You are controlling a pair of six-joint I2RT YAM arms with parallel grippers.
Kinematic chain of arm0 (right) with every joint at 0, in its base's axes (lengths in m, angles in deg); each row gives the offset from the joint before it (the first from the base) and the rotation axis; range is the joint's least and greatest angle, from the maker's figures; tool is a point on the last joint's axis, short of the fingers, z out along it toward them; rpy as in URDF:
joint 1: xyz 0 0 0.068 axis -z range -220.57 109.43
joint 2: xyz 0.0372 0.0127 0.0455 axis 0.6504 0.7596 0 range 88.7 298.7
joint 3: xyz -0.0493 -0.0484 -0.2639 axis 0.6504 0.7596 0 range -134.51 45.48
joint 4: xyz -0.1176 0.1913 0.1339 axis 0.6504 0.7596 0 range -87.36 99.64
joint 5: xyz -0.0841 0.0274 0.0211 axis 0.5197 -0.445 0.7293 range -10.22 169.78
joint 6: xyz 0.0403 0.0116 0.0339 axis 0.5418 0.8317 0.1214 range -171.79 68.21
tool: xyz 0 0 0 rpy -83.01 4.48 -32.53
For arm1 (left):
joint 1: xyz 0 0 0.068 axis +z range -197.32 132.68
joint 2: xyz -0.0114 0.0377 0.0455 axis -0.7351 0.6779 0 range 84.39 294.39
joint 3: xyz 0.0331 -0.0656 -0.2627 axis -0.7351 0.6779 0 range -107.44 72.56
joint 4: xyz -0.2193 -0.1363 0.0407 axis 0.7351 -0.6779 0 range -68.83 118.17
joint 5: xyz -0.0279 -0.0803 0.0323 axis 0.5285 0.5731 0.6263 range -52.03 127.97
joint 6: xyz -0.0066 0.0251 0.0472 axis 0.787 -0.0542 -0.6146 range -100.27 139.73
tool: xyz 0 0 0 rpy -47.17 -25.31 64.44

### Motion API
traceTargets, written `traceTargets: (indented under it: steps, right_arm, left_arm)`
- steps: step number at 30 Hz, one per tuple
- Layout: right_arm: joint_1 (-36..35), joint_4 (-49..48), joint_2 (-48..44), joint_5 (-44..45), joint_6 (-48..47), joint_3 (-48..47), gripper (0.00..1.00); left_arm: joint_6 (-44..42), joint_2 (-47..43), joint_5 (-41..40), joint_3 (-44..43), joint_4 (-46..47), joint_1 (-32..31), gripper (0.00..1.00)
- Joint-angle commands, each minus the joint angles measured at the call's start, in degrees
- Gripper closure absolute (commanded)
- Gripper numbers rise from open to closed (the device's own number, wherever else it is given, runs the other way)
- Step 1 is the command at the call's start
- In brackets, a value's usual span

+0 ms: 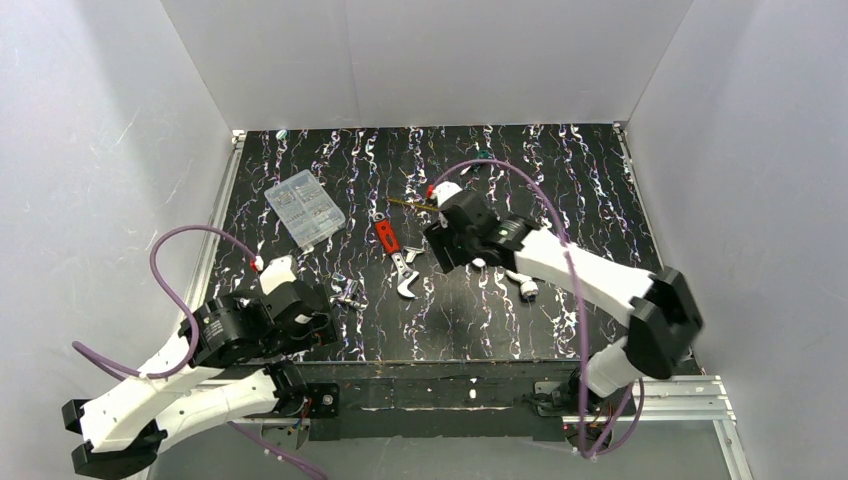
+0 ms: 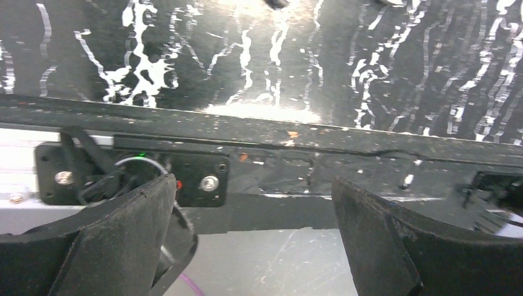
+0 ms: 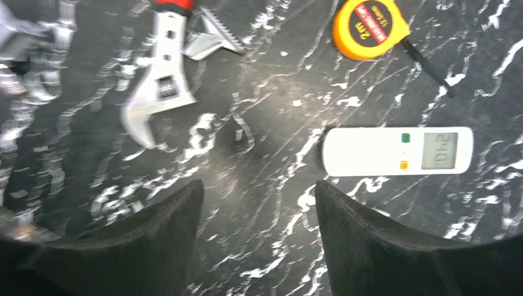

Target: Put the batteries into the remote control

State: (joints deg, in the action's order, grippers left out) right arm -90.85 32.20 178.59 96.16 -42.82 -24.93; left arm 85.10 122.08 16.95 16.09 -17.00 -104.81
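Observation:
The remote control (image 3: 398, 151) is a white oblong handset with a grey display and small green and orange buttons. It lies face up on the black marbled table (image 3: 259, 111), just beyond and to the right of my right fingertip (image 3: 333, 203). My right gripper (image 3: 258, 188) is open and empty, low over bare table. In the top view my right gripper (image 1: 440, 250) is at mid-table and hides the handset. My left gripper (image 2: 253, 182) is open and empty at the table's near left edge (image 1: 318, 325). I cannot make out any batteries.
A red-handled adjustable wrench (image 3: 157, 92) (image 1: 395, 255) lies left of my right gripper, with a yellow tape measure (image 3: 370, 21) beyond. Silvery metal bits (image 1: 348, 292), a clear parts box (image 1: 305, 208) and a white pipe fitting (image 1: 522, 285) lie on the table. White walls enclose it.

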Motion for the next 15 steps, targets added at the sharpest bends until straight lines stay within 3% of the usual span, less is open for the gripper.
traceTargets:
  steps: [1,5,9,11,15]
  right_arm:
    - [2.14,-8.39,-11.19,-12.07,7.54,8.31,0.22]
    - [6.67,-12.07,-20.53,-19.86,12.54,15.24,0.19]
    - [10.91,-14.01,-30.58,-22.4,14.36,22.44,0.19]
    - [14.18,-14.66,-35.88,-24.71,15.55,26.16,0.19]
    - [20.8,-14.92,-46.48,-27.87,17.88,32.97,0.19]
  left_arm:
    - [-1.75,4.11,-6.58,-3.67,-11.25,-0.16,0.02]
    - [-3.05,4.95,-8.84,-3.38,-11.98,-0.16,0.02]
    - [-3.24,2.82,-10.94,-0.79,-9.81,-0.17,0.02]
    - [-7.78,1.45,-10.43,0.81,-7.13,-0.16,0.02]
    - [-7.79,1.23,-12.62,1.51,-9.09,-0.16,0.02]
